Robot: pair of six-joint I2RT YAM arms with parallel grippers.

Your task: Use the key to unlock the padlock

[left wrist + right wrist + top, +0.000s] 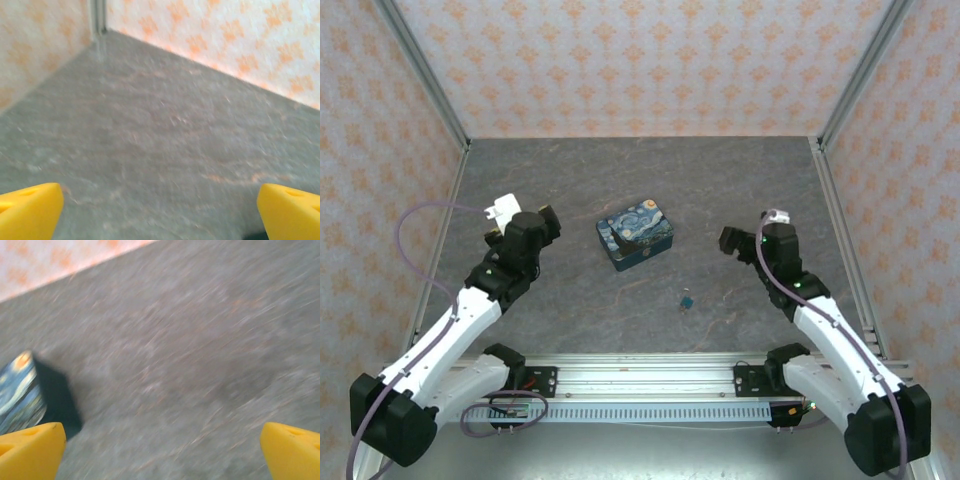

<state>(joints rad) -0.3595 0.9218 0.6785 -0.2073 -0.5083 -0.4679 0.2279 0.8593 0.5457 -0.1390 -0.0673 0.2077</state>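
The padlock [688, 300] is a tiny dark teal-blue piece lying on the grey table, in front of the tin and between the two arms. I cannot make out a key. My left gripper [548, 222] hovers left of the tin, well away from the padlock. Its yellow fingertips [30, 210] stand wide apart over bare table, so it is open and empty. My right gripper [730, 240] hangs right of the tin and behind the padlock. Its yellow fingertips [292, 450] are also spread wide, with nothing between them.
A rectangular tin [635, 233] printed with a blue-and-yellow starry-night painting sits mid-table; its end shows as the tin [20, 392] at the left of the blurred right wrist view. Patterned walls [640, 60] enclose the grey table [640, 180] on three sides.
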